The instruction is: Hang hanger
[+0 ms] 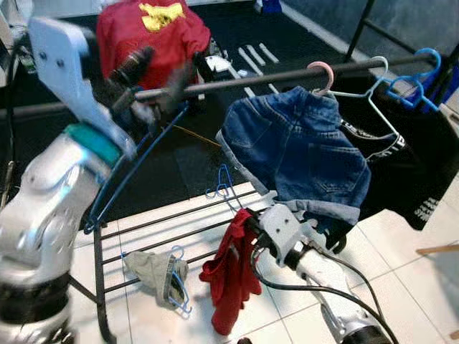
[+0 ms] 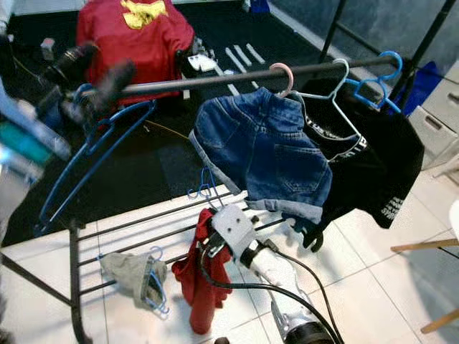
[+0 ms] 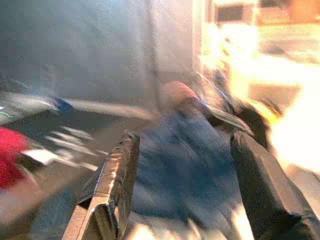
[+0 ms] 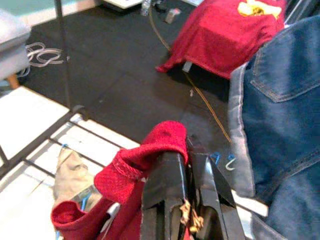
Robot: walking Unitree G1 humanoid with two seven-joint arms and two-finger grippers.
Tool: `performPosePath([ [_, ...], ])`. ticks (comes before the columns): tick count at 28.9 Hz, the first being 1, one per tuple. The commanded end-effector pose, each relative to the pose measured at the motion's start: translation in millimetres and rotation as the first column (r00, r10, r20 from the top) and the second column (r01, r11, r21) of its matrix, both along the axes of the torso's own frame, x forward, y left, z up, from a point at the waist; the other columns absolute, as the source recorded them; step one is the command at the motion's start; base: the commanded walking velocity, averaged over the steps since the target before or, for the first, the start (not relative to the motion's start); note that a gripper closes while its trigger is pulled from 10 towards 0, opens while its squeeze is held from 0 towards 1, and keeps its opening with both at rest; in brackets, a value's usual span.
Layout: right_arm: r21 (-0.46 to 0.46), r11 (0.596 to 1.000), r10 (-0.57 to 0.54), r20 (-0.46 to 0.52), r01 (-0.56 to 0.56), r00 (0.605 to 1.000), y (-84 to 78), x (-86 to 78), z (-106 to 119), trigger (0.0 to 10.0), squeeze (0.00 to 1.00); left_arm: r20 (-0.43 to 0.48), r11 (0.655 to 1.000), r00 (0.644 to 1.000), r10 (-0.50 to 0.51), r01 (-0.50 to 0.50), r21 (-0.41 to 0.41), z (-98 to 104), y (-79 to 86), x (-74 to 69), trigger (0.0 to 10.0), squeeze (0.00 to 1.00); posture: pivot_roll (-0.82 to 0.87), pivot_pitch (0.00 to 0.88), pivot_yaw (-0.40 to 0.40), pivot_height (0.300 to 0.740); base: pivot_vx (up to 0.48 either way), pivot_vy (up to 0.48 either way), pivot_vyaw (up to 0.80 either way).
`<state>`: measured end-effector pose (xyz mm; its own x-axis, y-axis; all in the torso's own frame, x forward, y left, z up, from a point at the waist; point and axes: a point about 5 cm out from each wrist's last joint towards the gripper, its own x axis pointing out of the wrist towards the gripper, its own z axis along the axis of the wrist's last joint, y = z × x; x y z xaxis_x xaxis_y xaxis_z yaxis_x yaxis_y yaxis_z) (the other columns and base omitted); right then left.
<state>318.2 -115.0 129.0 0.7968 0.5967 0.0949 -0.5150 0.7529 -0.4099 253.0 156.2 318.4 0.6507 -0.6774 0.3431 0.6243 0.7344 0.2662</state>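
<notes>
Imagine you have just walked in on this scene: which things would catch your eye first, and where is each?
First, the denim shorts hanging from a pink hanger at the middle of the rail, with a black garment beside them. Next, the right gripper, shut on a red garment on a blue hanger above the low rack. The left gripper is at the rail with an empty blue hanger.

**Rack, rail and floor**

Dark rail (image 1: 258, 77) carries denim shorts (image 1: 294, 150) on pink hanger (image 1: 320, 74), black garment (image 1: 409, 168) on white hanger (image 1: 373, 89), blue hangers (image 1: 419, 75). Lower rack bars (image 1: 165, 229) hold crumpled beige cloth (image 1: 147, 269). White tile floor (image 1: 401, 279); black mat (image 1: 165, 154).
</notes>
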Motion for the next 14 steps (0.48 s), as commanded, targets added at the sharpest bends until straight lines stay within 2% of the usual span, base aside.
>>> performPosePath([
  [1,0.021,1.0,-0.008,-0.004,0.008,1.0,-1.9,-0.6,0,0.0,0.0,-0.04,0.996,0.998,-0.053,0.055,0.067,-10,-4.6,-10.4,10.0,0.0,-0.04,0.172,0.04,0.74,0.0,0.0,0.0],
  [3,0.029,0.999,-0.018,-0.001,0.018,1.0,-3.7,0.8,2,0.0,0.0,-0.083,0.989,0.996,0.013,-0.001,0.146,-35,-6.3,-10.3,10.0,0.0,-0.03,0.171,0.037,0.74,0.0,0.0,0.0],
  [6,0.056,0.998,-0.034,0.012,0.033,0.999,-6.0,2.5,8,0.0,0.0,-0.128,0.977,0.989,0.078,-0.05,0.208,-67,-10.6,-10.6,10.0,0.0,-0.04,0.173,0.036,0.74,0.0,0.0,0.0],
  [7,0.056,0.998,-0.034,0.012,0.033,0.999,-6.0,2.5,8,0.0,0.0,-0.128,0.977,0.989,0.078,-0.05,0.208,-67,-10.6,-10.6,10.0,0.0,-0.04,0.173,0.036,0.74,0.0,0.0,0.0],
  [8,0.07,0.997,-0.041,0.028,0.039,0.999,-7.7,3.0,14,0.0,0.0,-0.165,0.975,0.979,0.121,-0.086,0.202,-82,-9.6,-9.1,10.0,0.0,-0.04,0.173,0.036,0.74,0.0,0.0,0.0],
  [9,0.07,0.997,-0.041,0.028,0.039,0.999,-7.7,3.0,14,0.0,0.0,-0.165,0.975,0.979,0.121,-0.086,0.202,-82,-9.6,-9.1,10.0,0.0,-0.04,0.173,0.036,0.74,0.0,0.0,0.0],
  [11,0.1,0.994,-0.05,0.071,0.042,0.996,-10.1,1.9,29,0.0,0.0,-0.219,0.961,0.948,0.229,-0.183,0.209,-110,-1.9,-5.0,10.0,0.0,-0.04,0.175,0.037,0.74,0.0,0.0,0.0],
  [13,0.1,0.994,-0.05,0.071,0.042,0.996,-10.1,1.9,29,0.0,0.0,-0.219,0.961,0.948,0.229,-0.183,0.209,-110,-1.9,-5.0,10.0,0.0,-0.04,0.175,0.037,0.74,0.0,0.0,0.0],
  [14,0.125,0.991,-0.05,0.095,0.038,0.994,-10.5,0.1,39,0.0,0.0,-0.251,0.944,0.918,0.308,-0.26,0.205,-123,6.5,-1.0,10.0,0.0,-0.04,0.175,0.037,0.74,0.0,0.0,0.0],
])
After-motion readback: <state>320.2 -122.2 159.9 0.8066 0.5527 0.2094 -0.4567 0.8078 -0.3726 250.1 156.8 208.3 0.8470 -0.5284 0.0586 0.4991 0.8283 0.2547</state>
